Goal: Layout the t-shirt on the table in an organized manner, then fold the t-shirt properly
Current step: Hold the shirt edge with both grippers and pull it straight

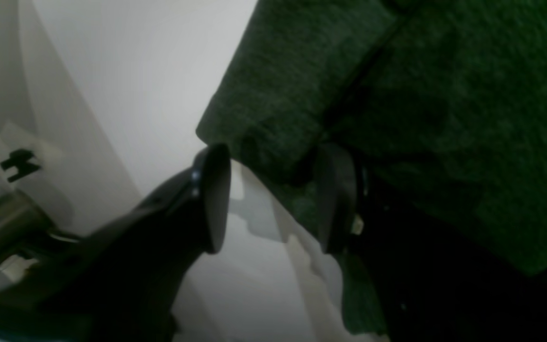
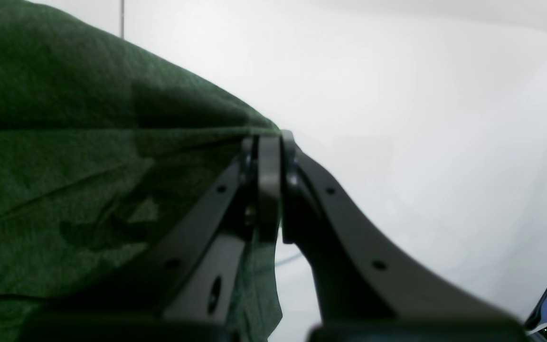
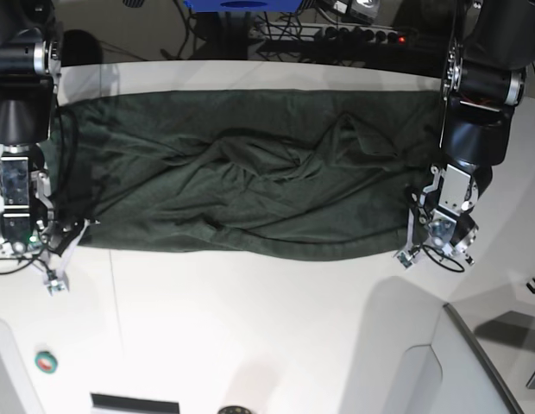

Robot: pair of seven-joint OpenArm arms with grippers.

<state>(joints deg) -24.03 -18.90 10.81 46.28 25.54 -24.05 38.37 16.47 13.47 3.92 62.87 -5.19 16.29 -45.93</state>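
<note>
- Left gripper angled low over the table, jaws apart, t-shirt hem between them.
- Right gripper jaws clamped on the t-shirt's edge.

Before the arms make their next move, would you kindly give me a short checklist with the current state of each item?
1. Right pincer shut on the dark green knit t-shirt: ok.
2. Left pincer gripping the cloth: not ok, jaws apart around the hem.
3. Shirt fully on the glossy white table: ok.
4. Shirt lying flat: not ok, wrinkled across the middle.
5. Sleeves laid out: cannot tell.
</note>
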